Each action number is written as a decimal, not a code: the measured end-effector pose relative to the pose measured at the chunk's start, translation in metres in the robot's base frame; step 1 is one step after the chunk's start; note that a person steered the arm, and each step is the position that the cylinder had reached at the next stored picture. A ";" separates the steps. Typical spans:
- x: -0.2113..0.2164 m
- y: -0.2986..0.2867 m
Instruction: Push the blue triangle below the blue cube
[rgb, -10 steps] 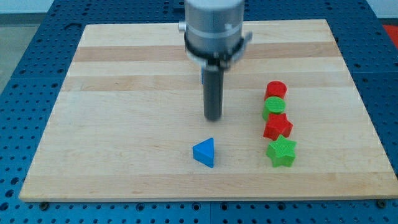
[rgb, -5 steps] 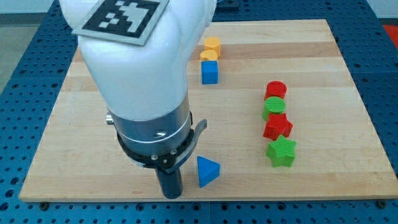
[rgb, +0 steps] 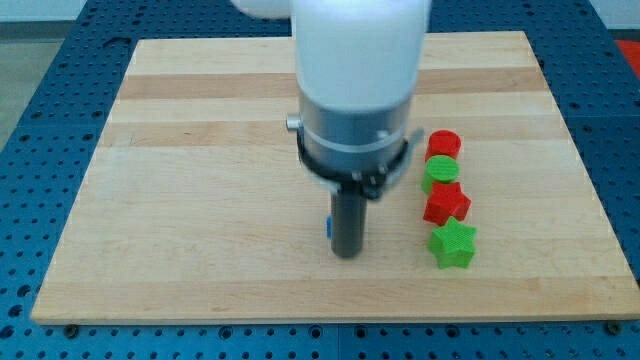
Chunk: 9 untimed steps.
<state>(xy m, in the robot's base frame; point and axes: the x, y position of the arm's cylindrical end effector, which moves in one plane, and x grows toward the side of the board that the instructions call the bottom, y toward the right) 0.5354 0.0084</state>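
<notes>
Across the middle of the view, largest to smallest:

Bench: pale wooden board (rgb: 200, 200) on a blue perforated base (rgb: 40, 100); carries all the blocks.

Arm: white and grey xArm6 body (rgb: 355, 90), coming down from the view's top over the board's centre; hides whatever lies behind it.

End effector: straight dark rod only, with nothing to open or close and nothing held; my tip (rgb: 346, 254) on the board, low of centre, well to the view's left of the green star.

Blue triangle: almost wholly hidden behind the rod; only a small blue sliver (rgb: 328, 227) peeking out at the rod's left edge, just above my tip; shape cannot be made out here.

Blue cube: not visible; cannot tell where it lies.

Red star block (rgb: 446, 204): third down in a column at the view's right.

Green star block (rgb: 452, 244): bottom of that column, just below the red star.

Red cylinder block (rgb: 444, 144): top of the column.

Green cylinder block (rgb: 440, 173): between the red cylinder and the red star, close against both.
</notes>
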 end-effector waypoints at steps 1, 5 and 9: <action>-0.037 -0.007; -0.030 -0.089; -0.013 -0.037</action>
<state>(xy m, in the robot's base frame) 0.5219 -0.0284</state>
